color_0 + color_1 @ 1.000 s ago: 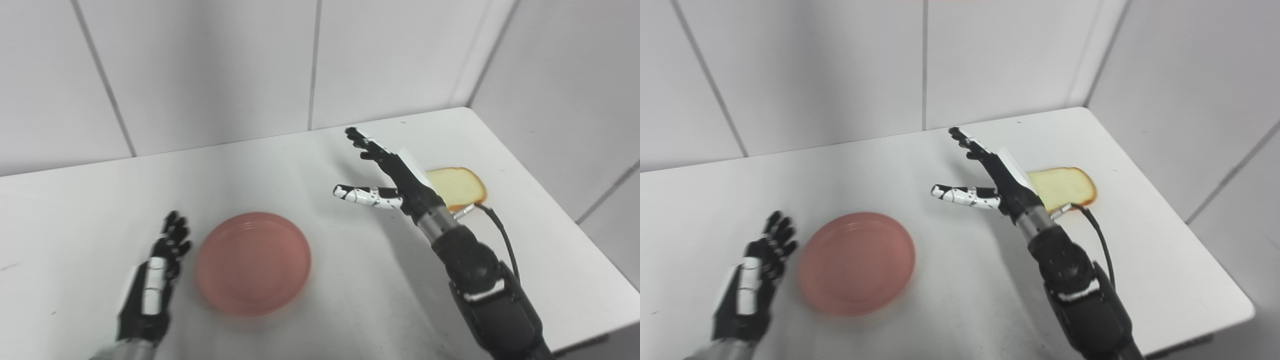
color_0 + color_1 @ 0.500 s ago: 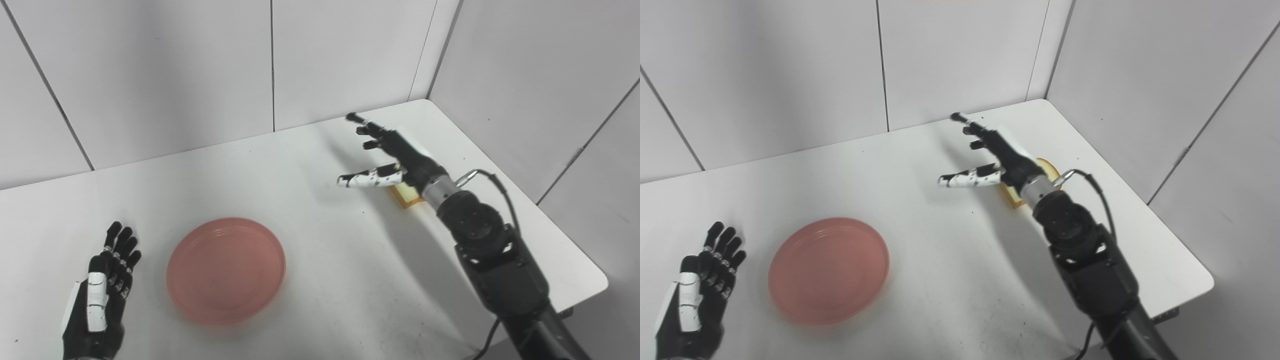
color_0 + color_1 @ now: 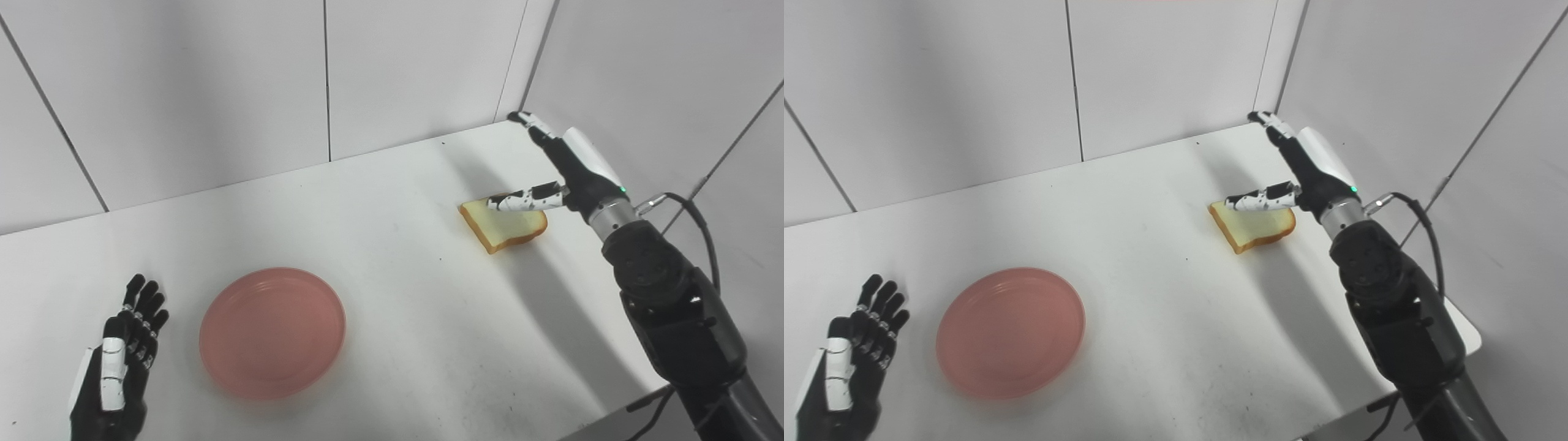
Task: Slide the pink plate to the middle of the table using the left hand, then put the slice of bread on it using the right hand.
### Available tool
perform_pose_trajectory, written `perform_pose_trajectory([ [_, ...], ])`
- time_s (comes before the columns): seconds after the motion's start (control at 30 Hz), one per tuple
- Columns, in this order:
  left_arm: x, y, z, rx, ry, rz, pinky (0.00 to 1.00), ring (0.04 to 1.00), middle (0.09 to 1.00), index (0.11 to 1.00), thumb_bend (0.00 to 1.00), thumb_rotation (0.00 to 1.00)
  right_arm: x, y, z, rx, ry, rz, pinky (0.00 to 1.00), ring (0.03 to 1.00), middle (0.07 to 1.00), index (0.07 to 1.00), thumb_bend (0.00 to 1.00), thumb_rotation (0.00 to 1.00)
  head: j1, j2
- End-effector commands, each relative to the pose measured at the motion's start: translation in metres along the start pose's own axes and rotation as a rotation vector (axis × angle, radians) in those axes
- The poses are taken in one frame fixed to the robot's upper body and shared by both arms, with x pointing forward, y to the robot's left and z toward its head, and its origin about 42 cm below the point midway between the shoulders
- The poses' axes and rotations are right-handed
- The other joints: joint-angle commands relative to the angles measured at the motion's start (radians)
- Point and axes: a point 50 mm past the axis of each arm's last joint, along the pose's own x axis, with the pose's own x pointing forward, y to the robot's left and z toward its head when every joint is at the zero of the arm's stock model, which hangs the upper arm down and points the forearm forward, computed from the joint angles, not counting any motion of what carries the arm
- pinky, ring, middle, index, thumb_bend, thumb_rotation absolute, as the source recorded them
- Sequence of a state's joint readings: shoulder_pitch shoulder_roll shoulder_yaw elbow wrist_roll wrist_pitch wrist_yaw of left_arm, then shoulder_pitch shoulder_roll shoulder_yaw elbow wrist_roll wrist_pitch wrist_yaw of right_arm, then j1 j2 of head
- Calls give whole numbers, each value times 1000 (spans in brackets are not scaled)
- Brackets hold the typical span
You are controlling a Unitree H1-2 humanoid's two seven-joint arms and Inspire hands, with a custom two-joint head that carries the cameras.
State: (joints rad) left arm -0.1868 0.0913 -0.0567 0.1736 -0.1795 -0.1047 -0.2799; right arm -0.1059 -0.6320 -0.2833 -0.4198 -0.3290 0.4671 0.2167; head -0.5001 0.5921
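The pink plate (image 3: 272,332) is seen on the tabletop (image 3: 398,294), left of middle. The bread (image 3: 503,223) lies far right, under the open right hand (image 3: 566,168). The left hand (image 3: 119,358) is held open, empty.

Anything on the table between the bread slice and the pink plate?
Nothing visible. The bread slice lies flat near the table's far right corner, the pink plate sits front left, and only bare tabletop shows between them. The right hand is open above the bread, thumb over its far edge.

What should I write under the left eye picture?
Right hand open above the bread; pink plate waits beside the left hand.
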Motion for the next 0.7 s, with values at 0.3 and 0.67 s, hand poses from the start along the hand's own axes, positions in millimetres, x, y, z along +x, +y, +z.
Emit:
perform_pose_trajectory([
  [0.3, -10, -5, 0, 25, -39, -23, 1000, 1000, 1000, 1000, 761, 1000, 2, -18, 1, -48, -3, 25, 885, 999, 1000, 953, 929, 0, -8, -6],
  [0.67, -9, -14, -9, 23, -49, -25, 1000, 1000, 1000, 996, 735, 1000, 10, -11, -12, -124, 91, 71, 945, 1000, 1000, 978, 878, 0, -13, -37],
])
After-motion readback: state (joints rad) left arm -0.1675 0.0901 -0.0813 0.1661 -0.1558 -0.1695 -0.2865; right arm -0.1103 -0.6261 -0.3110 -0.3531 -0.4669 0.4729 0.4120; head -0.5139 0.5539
